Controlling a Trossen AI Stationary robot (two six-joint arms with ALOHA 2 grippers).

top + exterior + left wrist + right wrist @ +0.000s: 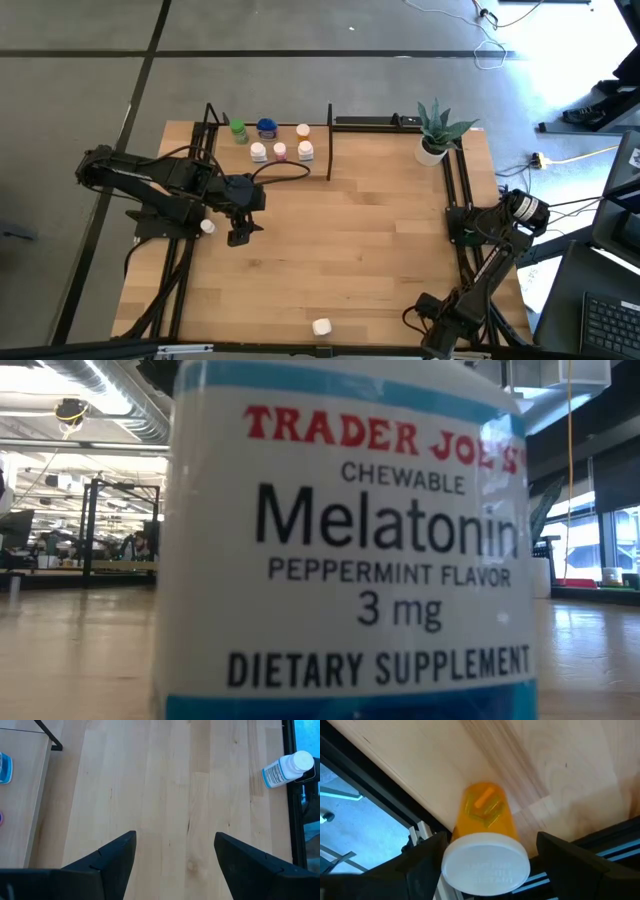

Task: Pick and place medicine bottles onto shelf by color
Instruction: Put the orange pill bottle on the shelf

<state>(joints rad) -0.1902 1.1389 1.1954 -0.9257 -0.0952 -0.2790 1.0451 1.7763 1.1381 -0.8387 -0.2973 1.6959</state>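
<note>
We hold the right pincer [487, 865] around the orange bottle [485, 810] at the tabletop's [380, 250] near right corner to lift it to the shelf [240, 158], but cannot tell if it pinches, while the left pincer [240, 232] waits spread wide and empty.

The counter [350, 260] is pale wood with a smooth, matt finish, laid in long strips with fine grain lines. The shelf [290, 165] at its far edge has the same light wood, framed by thin black metal posts [329, 140] with a dull sheen. The bottle [345, 560] at the near edge looks like white plastic wrapped in a glossy printed paper label. An amber bottle [485, 812] at the near right corner is clear, shiny plastic with a matt white plastic cap [486, 865]. The left fingers [120, 860] are matt black, smooth plastic. The plant [440, 125] stands in a smooth white pot [431, 152].
</note>
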